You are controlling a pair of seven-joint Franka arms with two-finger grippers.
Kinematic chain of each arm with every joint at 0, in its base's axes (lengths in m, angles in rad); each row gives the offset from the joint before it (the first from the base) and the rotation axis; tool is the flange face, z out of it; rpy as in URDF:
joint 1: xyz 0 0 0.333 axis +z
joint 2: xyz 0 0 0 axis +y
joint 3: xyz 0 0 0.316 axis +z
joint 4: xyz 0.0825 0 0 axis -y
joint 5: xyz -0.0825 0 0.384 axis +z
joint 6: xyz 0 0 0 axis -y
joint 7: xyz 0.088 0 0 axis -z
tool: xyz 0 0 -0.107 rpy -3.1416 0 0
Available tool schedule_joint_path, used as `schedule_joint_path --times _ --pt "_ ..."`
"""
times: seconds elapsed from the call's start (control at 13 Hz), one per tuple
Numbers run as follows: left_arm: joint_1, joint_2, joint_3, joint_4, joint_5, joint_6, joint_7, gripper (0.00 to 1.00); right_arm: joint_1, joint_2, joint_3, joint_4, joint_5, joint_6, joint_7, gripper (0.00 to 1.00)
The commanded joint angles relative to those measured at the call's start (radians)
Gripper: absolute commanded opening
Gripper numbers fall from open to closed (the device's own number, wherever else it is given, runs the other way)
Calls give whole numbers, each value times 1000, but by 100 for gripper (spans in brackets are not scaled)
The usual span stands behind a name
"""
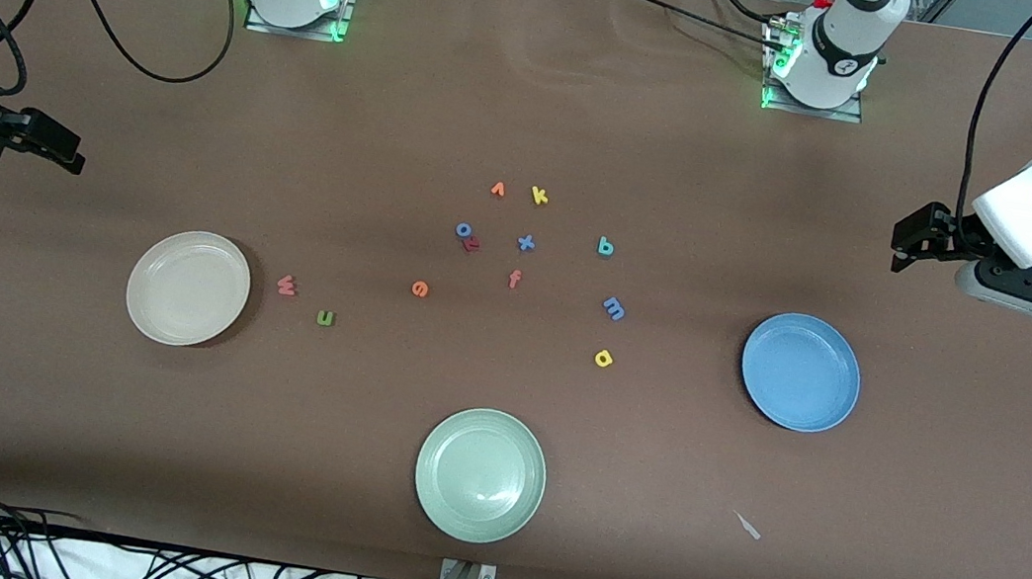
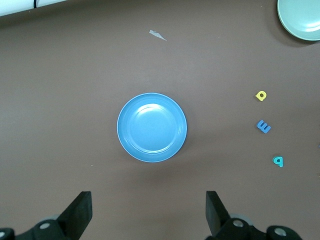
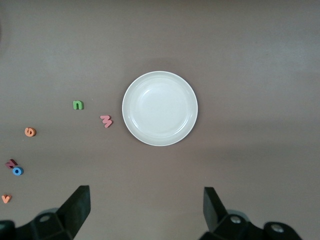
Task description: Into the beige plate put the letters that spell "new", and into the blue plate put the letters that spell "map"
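Note:
The beige plate (image 1: 188, 288) (image 3: 160, 108) lies toward the right arm's end, with the pink w (image 1: 286, 284) (image 3: 106, 120), green n (image 1: 325, 317) (image 3: 78, 105) and orange e (image 1: 419, 289) (image 3: 30, 132) on the table beside it. The blue plate (image 1: 801, 372) (image 2: 152, 127) lies toward the left arm's end, beside the teal p (image 1: 606, 248) (image 2: 278, 161), blue m (image 1: 613, 308) (image 2: 264, 126) and yellow a (image 1: 604, 358) (image 2: 261, 95). Both plates are bare. My left gripper (image 1: 916, 241) (image 2: 148, 210) hangs open over the table by the blue plate. My right gripper (image 1: 61, 145) (image 3: 146, 207) hangs open by the beige plate.
A pale green plate (image 1: 481, 474) sits nearest the front camera. Mid-table lie other letters: red f (image 1: 514, 278), blue x (image 1: 526, 243), blue o (image 1: 463, 230), orange v (image 1: 497, 189), yellow k (image 1: 539, 196). A scrap of paper (image 1: 747, 525) lies near the blue plate.

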Motion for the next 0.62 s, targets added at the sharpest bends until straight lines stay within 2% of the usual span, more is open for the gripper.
schedule_joint_path --times 0.0,0.54 --pt "-8 15 0 31 -7 -18 0 100 -4 -10 3 2 8 -5 -4 100" --pt "-10 23 -1 31 -9 -18 0 100 -2 -10 3 2 7 -5 -4 100"
